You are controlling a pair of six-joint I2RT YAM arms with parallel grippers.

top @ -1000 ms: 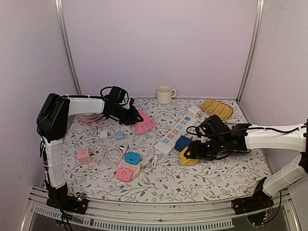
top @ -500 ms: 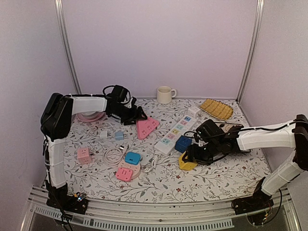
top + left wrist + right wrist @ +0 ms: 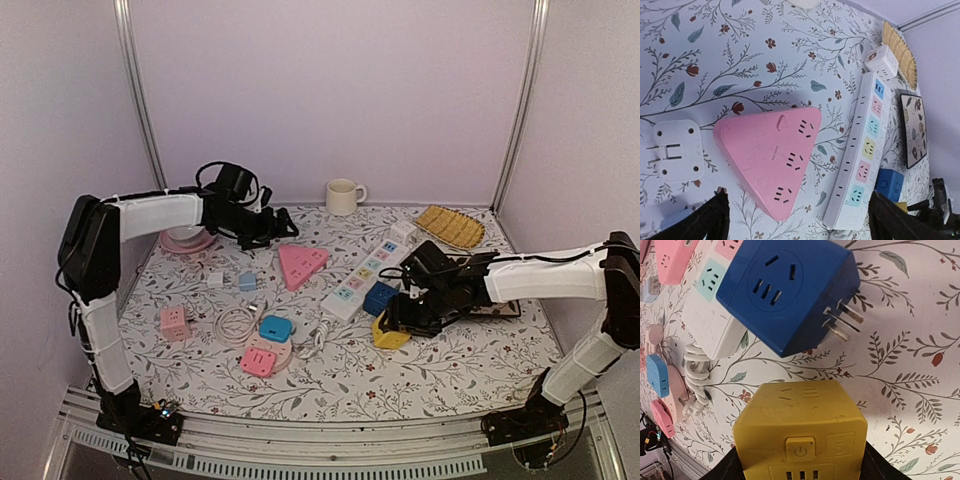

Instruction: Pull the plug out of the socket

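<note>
A yellow cube socket (image 3: 800, 430) sits between the black fingers of my right gripper (image 3: 802, 465), which is shut on its two sides. In the top view this cube (image 3: 388, 334) rests on the table right of centre. A blue cube plug (image 3: 787, 292) lies just beyond it, apart from it, with its metal prongs (image 3: 845, 322) bare; it leans against the white power strip (image 3: 370, 270). My left gripper (image 3: 282, 228) hangs open at the back left. Below and in front of it a pink triangular socket (image 3: 775, 160) lies flat, untouched.
A white mug (image 3: 343, 196) and a yellow woven tray (image 3: 449, 226) stand at the back. A pink bowl (image 3: 185, 240) is at far left. A white adapter (image 3: 677, 155), a pink cube (image 3: 175, 322), a coiled white cable (image 3: 235, 325) and blue and pink sockets (image 3: 275, 327) lie front left.
My left gripper opened and let go of the pink triangular socket, then rose. The socket now lies flat. My right gripper shifted slightly with the yellow cube.
</note>
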